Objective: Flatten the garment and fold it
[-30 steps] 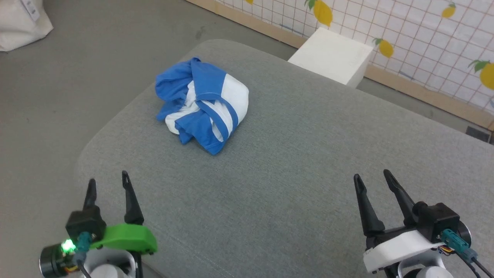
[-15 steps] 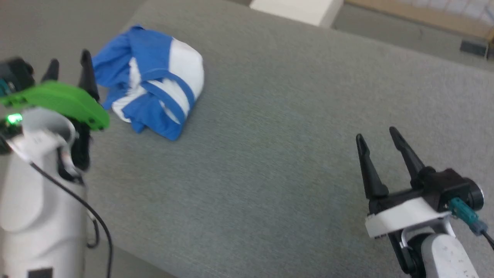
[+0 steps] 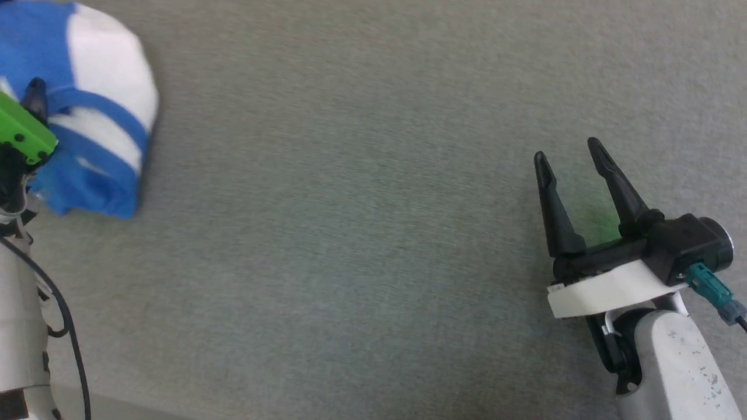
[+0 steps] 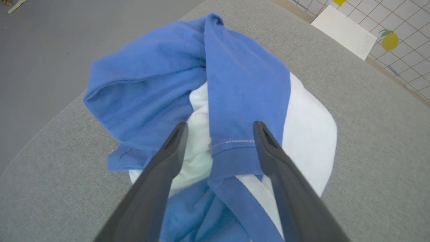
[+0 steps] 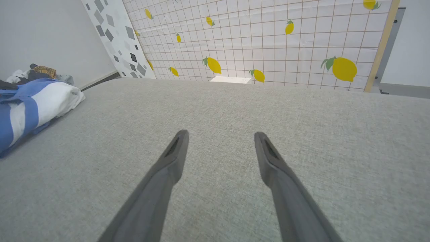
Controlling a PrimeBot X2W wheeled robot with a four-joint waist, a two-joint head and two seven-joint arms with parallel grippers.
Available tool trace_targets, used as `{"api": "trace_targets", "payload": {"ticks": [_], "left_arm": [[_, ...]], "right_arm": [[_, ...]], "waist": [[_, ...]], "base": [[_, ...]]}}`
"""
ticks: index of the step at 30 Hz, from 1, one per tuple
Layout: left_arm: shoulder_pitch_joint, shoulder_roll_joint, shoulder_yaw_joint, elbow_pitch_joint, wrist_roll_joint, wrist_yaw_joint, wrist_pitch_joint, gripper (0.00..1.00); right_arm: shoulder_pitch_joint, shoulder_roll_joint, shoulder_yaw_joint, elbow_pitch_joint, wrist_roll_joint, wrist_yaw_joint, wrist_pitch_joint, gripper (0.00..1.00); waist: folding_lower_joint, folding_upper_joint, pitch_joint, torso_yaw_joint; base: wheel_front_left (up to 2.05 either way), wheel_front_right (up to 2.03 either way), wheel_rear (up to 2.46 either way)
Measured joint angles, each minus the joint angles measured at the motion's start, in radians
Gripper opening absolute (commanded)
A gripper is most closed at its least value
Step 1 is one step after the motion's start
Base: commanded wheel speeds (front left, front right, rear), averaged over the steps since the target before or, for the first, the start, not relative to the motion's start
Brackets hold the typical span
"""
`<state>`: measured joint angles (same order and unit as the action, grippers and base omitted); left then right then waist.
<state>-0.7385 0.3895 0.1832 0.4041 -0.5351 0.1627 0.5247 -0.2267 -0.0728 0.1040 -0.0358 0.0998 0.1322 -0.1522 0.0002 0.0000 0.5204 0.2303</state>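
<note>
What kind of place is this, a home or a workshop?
Probably an indoor test room dressed like a home: a wide grey fabric-covered surface, a lemon-print backdrop panel, and a heap of clothes nearby.

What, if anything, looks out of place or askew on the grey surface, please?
The garment lies in a crumpled ball near a rounded corner of the grey surface, with blue sleeves twisted over the white body. Nothing looks spilled or damaged.

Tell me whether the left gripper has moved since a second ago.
Yes. The left gripper has gone forward to the garment: earlier it sat well short of it, and now it hangs open over the crumpled heap.
</note>
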Motion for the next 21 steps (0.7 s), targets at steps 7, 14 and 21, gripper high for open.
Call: {"api": "trace_targets", "payload": {"ticks": [7,14,21], "left_arm": [[0.054,0.012,0.019,-0.025,-0.002,0.105,0.123,1.00],[0.124,0.050,0.031,-0.100,0.013,0.105,0.105,0.00],[0.158,0.101,-0.019,-0.136,0.141,0.031,-0.200,0.00]], "right_arm": [[-0.019,-0.002,0.007,0.019,0.015,0.000,-0.024,1.00],[-0.026,0.005,0.001,0.060,0.025,0.000,-0.043,1.00],[0.040,0.011,-0.020,0.132,0.036,0.000,-0.057,1.00]], "waist": [[-0.0001,0.0000,0.080,-0.086],[-0.0001,0.0000,0.066,-0.130],[-0.0001,0.0000,-0.036,-0.147]], "base": [[0.00,0.00,0.00],[0.00,0.00,0.00],[0.00,0.00,0.00]]}}
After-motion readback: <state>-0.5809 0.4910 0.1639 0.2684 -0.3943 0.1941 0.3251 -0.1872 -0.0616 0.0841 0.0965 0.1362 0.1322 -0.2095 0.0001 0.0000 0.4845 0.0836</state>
